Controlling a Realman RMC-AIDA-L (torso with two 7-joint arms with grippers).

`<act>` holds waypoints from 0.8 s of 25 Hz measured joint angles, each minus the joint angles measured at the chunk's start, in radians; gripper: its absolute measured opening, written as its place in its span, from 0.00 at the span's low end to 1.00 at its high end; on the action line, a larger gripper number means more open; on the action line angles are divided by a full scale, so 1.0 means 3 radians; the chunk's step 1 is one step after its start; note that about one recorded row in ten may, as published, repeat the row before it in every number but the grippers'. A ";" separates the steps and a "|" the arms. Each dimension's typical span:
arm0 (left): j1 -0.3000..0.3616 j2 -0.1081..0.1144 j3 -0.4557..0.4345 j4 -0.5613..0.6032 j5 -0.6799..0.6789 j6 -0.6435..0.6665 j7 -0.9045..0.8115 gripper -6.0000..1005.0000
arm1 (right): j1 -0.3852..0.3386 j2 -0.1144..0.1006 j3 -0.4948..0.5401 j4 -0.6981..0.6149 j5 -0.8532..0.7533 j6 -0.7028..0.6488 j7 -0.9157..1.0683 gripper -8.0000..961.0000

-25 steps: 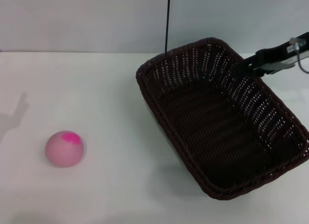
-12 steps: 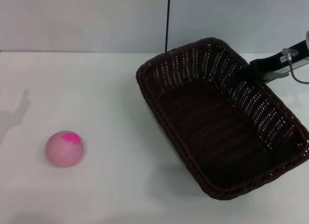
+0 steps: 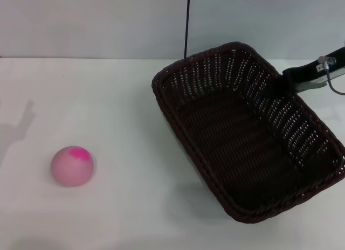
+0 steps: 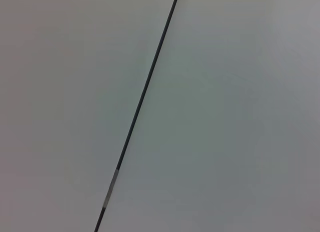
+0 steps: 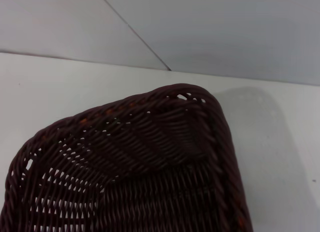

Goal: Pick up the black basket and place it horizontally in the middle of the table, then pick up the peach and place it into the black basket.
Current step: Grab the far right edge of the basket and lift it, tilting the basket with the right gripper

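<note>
The black basket [image 3: 242, 137] rests on the white table [image 3: 118, 99], right of centre, its long side running diagonally from far left to near right. It holds nothing. The peach [image 3: 72, 165] sits on the table at the near left, well apart from the basket. My right gripper [image 3: 287, 80] is at the outside of the basket's far right rim, with the arm reaching in from the right edge. The right wrist view shows one rounded corner of the basket [image 5: 150, 152] close up. My left gripper is out of view; the left wrist view shows only wall.
A grey wall with a thin dark vertical seam [image 3: 186, 23] stands behind the table. A faint shadow [image 3: 19, 129] lies on the table at the far left. Bare tabletop separates the peach from the basket.
My right gripper has come down slightly, still at the basket's far right rim. The basket and the peach have not moved.
</note>
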State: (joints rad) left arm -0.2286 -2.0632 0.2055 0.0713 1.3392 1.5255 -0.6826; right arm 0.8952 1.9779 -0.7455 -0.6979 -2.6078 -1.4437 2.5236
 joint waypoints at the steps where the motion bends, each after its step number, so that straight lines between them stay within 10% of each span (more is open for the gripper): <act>1: 0.0000 0.0000 -0.0001 -0.0006 0.0000 -0.0003 0.0000 0.82 | 0.0000 -0.0002 0.0000 0.0003 0.0000 0.0000 -0.0046 0.53; 12: 0.0002 0.0000 -0.0005 -0.0013 0.0000 0.0016 -0.0001 0.82 | 0.0010 -0.0002 -0.0002 0.0058 0.0018 0.0032 -0.0250 0.17; 20: 0.0073 0.0002 0.0002 0.0008 0.0012 0.0107 -0.0036 0.82 | 0.0178 -0.0002 -0.0149 -0.0100 0.0026 -0.0020 -0.0710 0.19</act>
State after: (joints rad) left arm -0.2068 -2.0626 0.2062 0.0738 1.3427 1.5577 -0.6934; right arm 0.9486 1.9773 -0.7902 -0.7278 -2.6000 -1.4498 2.3105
